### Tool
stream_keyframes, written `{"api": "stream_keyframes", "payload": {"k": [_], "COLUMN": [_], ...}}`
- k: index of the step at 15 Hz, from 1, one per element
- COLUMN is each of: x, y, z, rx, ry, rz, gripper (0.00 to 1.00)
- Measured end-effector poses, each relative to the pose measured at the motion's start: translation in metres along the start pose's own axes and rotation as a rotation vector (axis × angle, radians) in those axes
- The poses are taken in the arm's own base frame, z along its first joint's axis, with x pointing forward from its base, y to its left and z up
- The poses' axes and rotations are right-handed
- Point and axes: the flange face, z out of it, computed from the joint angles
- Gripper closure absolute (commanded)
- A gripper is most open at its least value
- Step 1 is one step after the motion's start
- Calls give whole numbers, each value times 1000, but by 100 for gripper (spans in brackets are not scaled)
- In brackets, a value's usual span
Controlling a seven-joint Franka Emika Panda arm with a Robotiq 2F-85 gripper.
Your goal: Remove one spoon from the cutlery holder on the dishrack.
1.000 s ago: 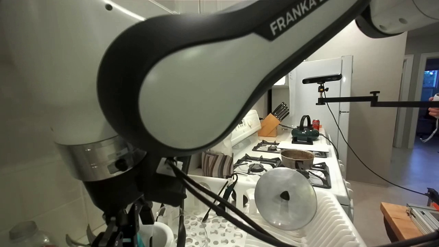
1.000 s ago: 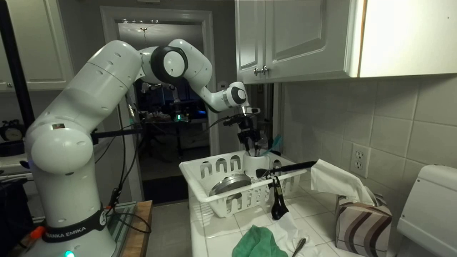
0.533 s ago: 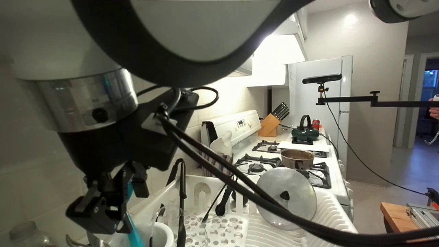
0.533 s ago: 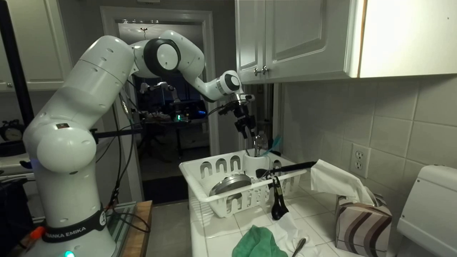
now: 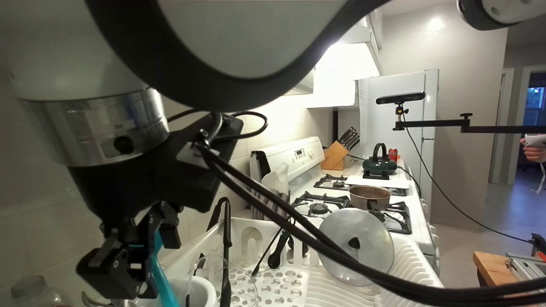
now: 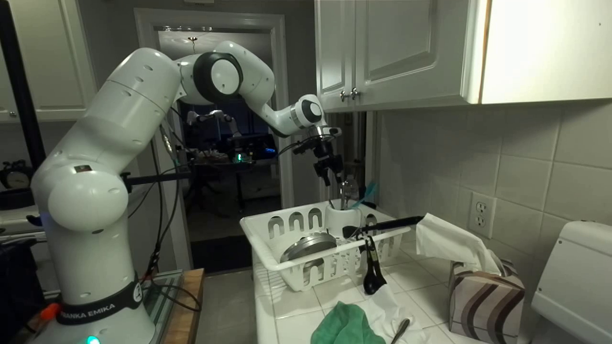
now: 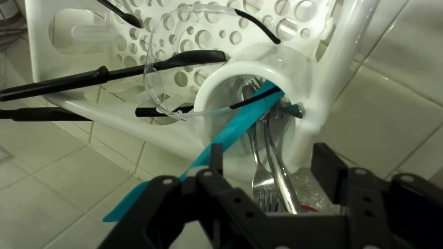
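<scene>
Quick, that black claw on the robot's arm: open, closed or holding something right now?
Black two-jawed gripper: open, jaws apart, holding nothing; in the wrist view a silver metal fork shows between them, not clamped.

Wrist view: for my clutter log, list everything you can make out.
Rack: one, white, across the top
Holder: one, white, in the rack's corner
Cutlery: several, silver, in the holder, one a fork
Tool: one, turquoise, leaning from the holder
Glasses: one pair, clear and black, one tip over the holder
Utensils: at least two, black, left and top
Clear thing: one, colourless, lower right, mostly hidden
Striped thing: one, grey, upper left
Tiles: many, whitish, around the rack
Fingers: two, black, bottom, apart
</scene>
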Motion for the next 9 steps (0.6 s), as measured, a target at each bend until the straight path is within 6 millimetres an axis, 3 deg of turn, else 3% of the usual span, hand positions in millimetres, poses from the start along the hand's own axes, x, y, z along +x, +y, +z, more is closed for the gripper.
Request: {"api": "stream_keyframes", "payload": {"k": [9], "x": [0], "y": [-13], "z": [37], "rx": [73], "ry": [-49], "rz": [-65], "gripper": [38]}}
